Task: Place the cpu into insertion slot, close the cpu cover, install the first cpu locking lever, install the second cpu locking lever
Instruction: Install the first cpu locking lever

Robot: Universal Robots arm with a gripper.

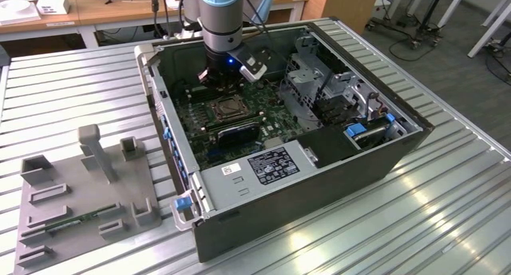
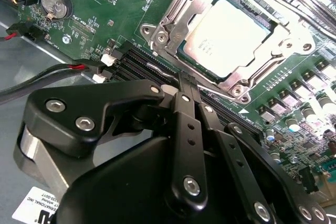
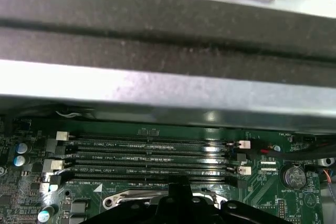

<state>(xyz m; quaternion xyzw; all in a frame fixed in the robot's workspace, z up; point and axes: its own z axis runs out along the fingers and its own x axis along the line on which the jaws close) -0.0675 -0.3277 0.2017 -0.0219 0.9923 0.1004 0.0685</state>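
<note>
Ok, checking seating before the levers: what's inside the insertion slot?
The cpu lies in the insertion slot, its pale top showing through the cut-out of the cpu cover. The pin grid beneath is hidden.

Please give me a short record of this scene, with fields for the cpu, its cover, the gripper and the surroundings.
cpu: lies in the insertion slot, metal top up
cpu cover: closed, framing the cpu
gripper: shut, tips close to the cover's edge, beside the memory slots; contact cannot be told
setting: open computer case on a slatted metal table
</note>
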